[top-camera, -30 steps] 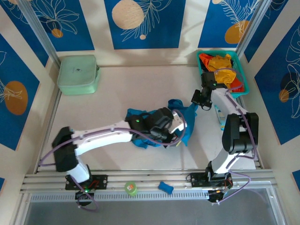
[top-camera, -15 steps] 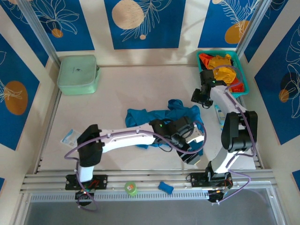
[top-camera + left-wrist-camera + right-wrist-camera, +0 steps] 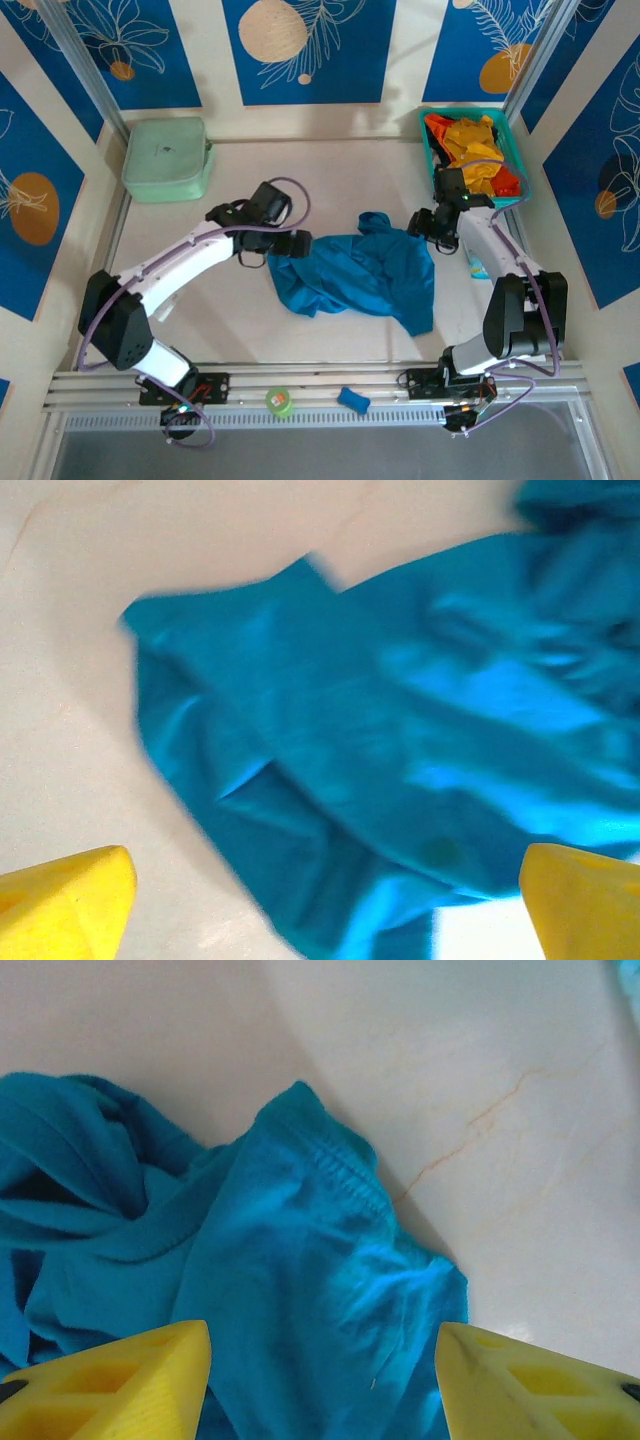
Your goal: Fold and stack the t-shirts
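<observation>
Nearest us, on the rail between the arm bases, a green tape roll (image 3: 279, 401) and a small blue block (image 3: 352, 400) are lying. Beyond them we are seeing the blue t-shirt (image 3: 360, 275) lying crumpled on the table (image 3: 300, 340), right of centre, one flap trailing toward five o'clock.

The left arm is elbowing out toward nine o'clock, then reaching across to the shirt's ten o'clock edge. The left gripper (image 3: 292, 243) is spread wide there, its yellow fingers (image 3: 70, 895) gripping nothing.

The right arm is leaning in over the shirt's two o'clock corner. The right gripper (image 3: 425, 222) is likewise released, its fingers (image 3: 120, 1380) straddling a hemmed edge.

Farther off, at one o'clock, the teal basket (image 3: 465, 111) is holding the yellow-orange t-shirt (image 3: 472, 135) and the red-orange t-shirt (image 3: 438, 126). At eleven o'clock a mint-green case (image 3: 167, 157) is sitting by the back wall.
</observation>
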